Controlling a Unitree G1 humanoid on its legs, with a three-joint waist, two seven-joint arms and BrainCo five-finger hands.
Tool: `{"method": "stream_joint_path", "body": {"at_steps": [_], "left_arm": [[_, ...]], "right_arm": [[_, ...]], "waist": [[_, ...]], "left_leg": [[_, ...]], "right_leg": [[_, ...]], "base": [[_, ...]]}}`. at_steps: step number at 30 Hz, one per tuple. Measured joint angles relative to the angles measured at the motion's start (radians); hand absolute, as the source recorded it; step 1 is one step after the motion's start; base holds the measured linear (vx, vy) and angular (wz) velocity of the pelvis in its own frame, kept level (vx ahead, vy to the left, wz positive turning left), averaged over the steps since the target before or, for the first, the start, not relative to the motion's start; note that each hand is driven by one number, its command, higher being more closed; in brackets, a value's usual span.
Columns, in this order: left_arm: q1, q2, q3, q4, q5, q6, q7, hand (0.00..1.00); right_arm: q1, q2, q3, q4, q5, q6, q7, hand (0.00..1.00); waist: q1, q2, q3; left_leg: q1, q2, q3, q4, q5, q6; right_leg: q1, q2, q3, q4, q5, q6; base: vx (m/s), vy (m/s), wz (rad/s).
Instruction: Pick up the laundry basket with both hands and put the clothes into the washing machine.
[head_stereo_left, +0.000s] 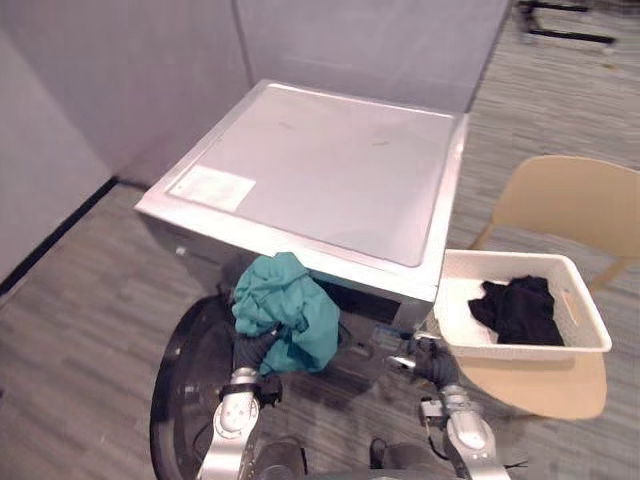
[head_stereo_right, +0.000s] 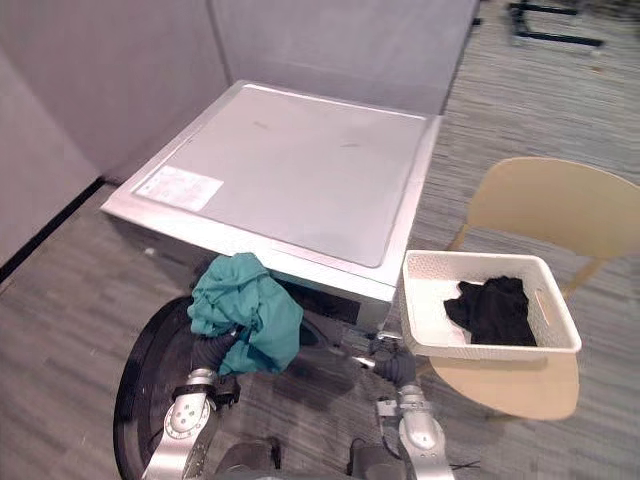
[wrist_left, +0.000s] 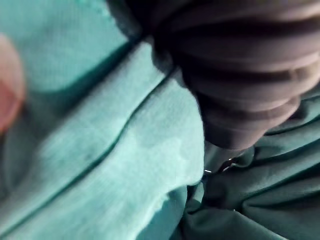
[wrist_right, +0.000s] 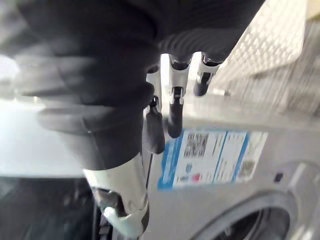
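My left hand (head_stereo_left: 252, 352) is shut on a bunched teal garment (head_stereo_left: 285, 305), held up in front of the washing machine (head_stereo_left: 320, 170), just below its front edge. Seen from the left wrist, the teal cloth (wrist_left: 125, 150) wraps around the hand. A white laundry basket (head_stereo_left: 500, 350) rests on a tan chair (head_stereo_left: 570, 200) to the machine's right, with a black garment (head_stereo_left: 520, 308) inside. My right hand (head_stereo_left: 435, 362) hangs open beside the basket's near left corner, holding nothing; its fingers (wrist_right: 175, 110) point away from the basket.
The machine's round dark door (head_stereo_left: 185, 380) stands swung open at the lower left, beside my left arm. A label (wrist_right: 210, 155) marks the machine's front above the drum opening (wrist_right: 250, 225). Grey partition walls close the left and back sides.
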Motion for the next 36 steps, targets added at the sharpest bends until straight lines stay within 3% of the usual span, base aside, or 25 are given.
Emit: {"method": "stream_joint_path", "body": {"at_steps": [2,4,7,10,11,15,21,24,29,33,36], "left_arm": [[0.005,0.016,0.002,0.005,0.0,0.0,0.015,1.0],[0.01,0.016,0.01,0.01,-0.002,0.001,0.027,1.0],[-0.004,0.016,0.043,0.009,-0.012,0.001,0.048,1.0],[-0.081,0.012,0.07,0.007,-0.039,0.0,0.078,1.0],[-0.127,0.016,0.079,0.009,-0.05,0.001,0.104,1.0],[-0.289,0.013,0.078,0.035,-0.087,0.0,0.167,1.0],[-0.569,0.019,0.133,0.128,-0.127,0.0,0.198,1.0],[-0.734,0.026,0.155,0.186,-0.127,0.011,0.202,1.0],[-0.963,0.095,0.156,0.271,-0.127,0.046,0.218,1.0],[-1.165,0.189,0.155,0.315,-0.127,0.061,0.218,1.0],[-1.33,0.269,0.141,0.352,-0.127,0.064,0.217,1.0]], "right_arm": [[0.017,0.003,-0.02,-0.006,0.007,-0.005,-0.015,0.0],[0.034,0.001,-0.042,-0.006,0.012,-0.005,-0.017,0.0],[0.026,0.005,-0.043,-0.015,0.044,-0.005,-0.02,0.0],[0.0,0.001,-0.047,-0.083,0.062,-0.005,-0.039,0.0],[-0.021,0.003,-0.047,-0.117,0.085,-0.006,-0.06,0.0],[-0.119,0.002,-0.06,-0.148,0.126,-0.007,-0.142,0.0],[-0.323,0.016,-0.063,-0.166,0.162,-0.028,-0.214,0.0],[-0.4,0.046,-0.061,-0.175,0.162,-0.035,-0.239,0.0],[-0.487,0.054,-0.055,-0.189,0.162,-0.039,-0.256,0.0],[-0.489,0.057,-0.054,-0.236,0.164,-0.051,-0.247,0.0],[-0.458,0.063,-0.06,-0.278,0.177,-0.086,-0.223,0.0]], "waist": [[-0.018,-0.025,0.007],[-0.013,-0.035,0.017],[-0.014,-0.041,0.085],[-0.013,-0.037,0.166],[-0.011,-0.042,0.198],[0.011,-0.065,0.285],[0.022,-0.077,0.371],[0.021,-0.083,0.396],[0.006,-0.085,0.398],[-0.015,-0.099,0.402],[-0.042,-0.103,0.402]], "left_leg": [[0.0,-0.03,0.026,-0.007,0.0,0.007],[0.002,-0.047,0.057,-0.001,-0.004,0.014],[-0.036,-0.051,0.094,0.094,-0.03,0.044],[-0.19,-0.024,0.104,0.301,-0.108,0.056],[-0.285,-0.002,0.104,0.402,-0.157,0.065],[-0.502,0.031,0.086,0.636,-0.23,0.07],[-0.84,0.076,0.049,0.865,-0.255,0.082],[-1.043,0.081,0.025,0.973,-0.252,0.088],[-1.263,0.094,0.013,1.095,-0.253,0.091],[-1.351,0.106,0.009,1.13,-0.252,0.092],[-1.403,0.112,-0.003,1.145,-0.252,0.093]], "right_leg": [[-0.021,-0.032,0.009,0.023,-0.013,0.021],[-0.047,-0.05,0.031,0.062,-0.024,0.039],[-0.106,-0.077,0.026,0.184,-0.059,0.053],[-0.24,-0.081,0.005,0.359,-0.133,0.058],[-0.333,-0.08,-0.009,0.459,-0.171,0.057],[-0.538,-0.083,-0.028,0.685,-0.236,0.053],[-0.856,-0.064,-0.034,0.894,-0.252,0.045],[-1.051,-0.061,-0.035,1.001,-0.258,0.044],[-1.267,-0.058,-0.028,1.125,-0.263,0.05],[-1.354,-0.046,-0.026,1.156,-0.262,0.051],[-1.399,-0.041,-0.03,1.164,-0.258,0.05]], "base": [[0.07,0.172,-0.15],[0.03,0.146,-0.23],[-0.06,0.06,-0.13],[-0.19,-0.017,0.11],[-0.27,-0.025,0.16],[-0.21,-0.011,0.08],[-0.18,0.003,0.01],[-0.13,-0.032,0.02],[-0.07,-0.042,-0.01],[-0.05,-0.033,-0.07],[0.0,-0.013,-0.08]]}}
